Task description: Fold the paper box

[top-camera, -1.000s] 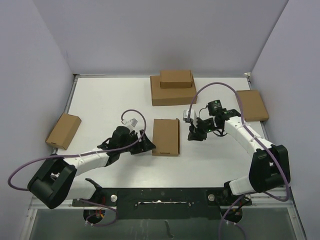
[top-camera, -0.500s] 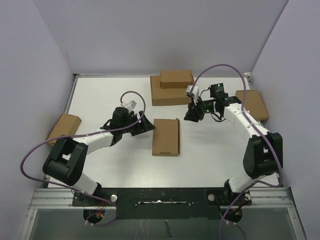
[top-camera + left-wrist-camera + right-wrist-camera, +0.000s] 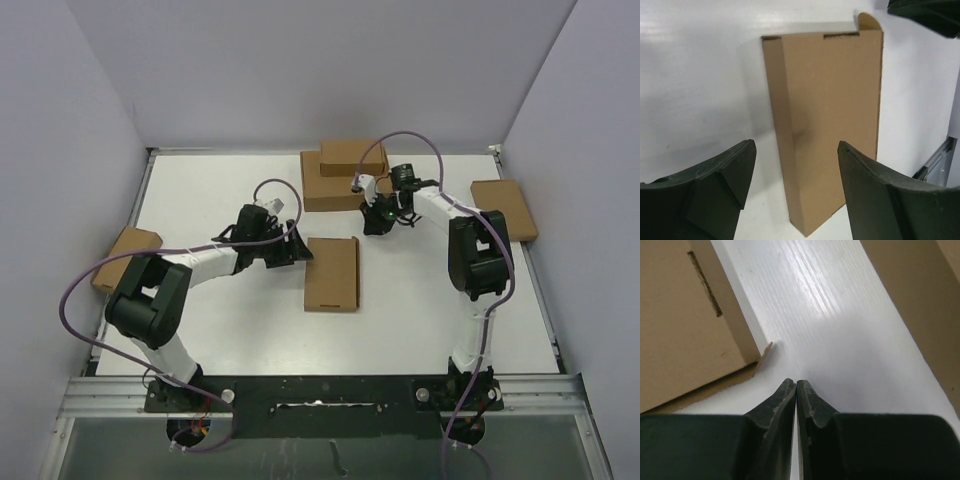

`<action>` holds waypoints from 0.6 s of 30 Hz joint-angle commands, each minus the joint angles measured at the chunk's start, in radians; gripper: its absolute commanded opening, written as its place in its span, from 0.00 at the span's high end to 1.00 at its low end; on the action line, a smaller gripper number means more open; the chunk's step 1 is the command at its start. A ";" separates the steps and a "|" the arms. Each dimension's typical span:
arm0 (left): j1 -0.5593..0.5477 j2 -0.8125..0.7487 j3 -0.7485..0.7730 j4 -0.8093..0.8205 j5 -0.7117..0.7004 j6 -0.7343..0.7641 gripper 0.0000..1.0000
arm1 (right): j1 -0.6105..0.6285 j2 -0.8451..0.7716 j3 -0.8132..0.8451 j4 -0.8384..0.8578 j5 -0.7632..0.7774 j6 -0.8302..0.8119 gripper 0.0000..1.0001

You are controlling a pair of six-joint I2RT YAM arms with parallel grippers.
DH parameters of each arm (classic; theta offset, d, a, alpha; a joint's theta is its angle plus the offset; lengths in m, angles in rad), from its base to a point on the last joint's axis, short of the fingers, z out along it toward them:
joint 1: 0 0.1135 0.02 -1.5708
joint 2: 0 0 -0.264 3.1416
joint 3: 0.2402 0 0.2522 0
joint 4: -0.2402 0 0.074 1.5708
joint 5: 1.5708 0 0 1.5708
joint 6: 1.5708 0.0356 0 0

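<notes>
The paper box lies flat and closed in the middle of the table, a slim brown cardboard rectangle. In the left wrist view the paper box stretches away, with a small tab sticking out at its far right corner. My left gripper hovers at the box's far left corner; the left gripper is open and holds nothing. My right gripper hangs just beyond the box's far right corner. The right gripper is shut and empty over bare table, the box corner to its left.
A large brown box with a smaller box on top stands at the back, close behind the right gripper. Another box overhangs the left table edge. One more box lies at the right edge.
Both arms have swung away from the near side. The left gripper has moved up along the box's left side. The right gripper has moved left and back, to the far right corner.
</notes>
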 commanded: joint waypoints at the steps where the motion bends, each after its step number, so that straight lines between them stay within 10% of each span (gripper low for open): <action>1: -0.003 -0.176 -0.070 -0.074 -0.042 0.038 0.35 | 0.058 0.008 0.106 -0.035 -0.057 -0.134 0.92; 7: -0.055 -0.483 -0.296 -0.166 -0.073 -0.055 0.41 | 0.079 0.110 0.245 -0.189 -0.098 -0.272 0.91; 10: -0.128 -0.582 -0.388 -0.188 -0.085 -0.126 0.61 | 0.088 0.127 0.250 -0.212 -0.102 -0.307 0.91; 18: -0.244 -0.537 -0.469 -0.087 -0.094 -0.214 0.62 | 0.093 0.090 0.198 -0.238 -0.123 -0.334 0.91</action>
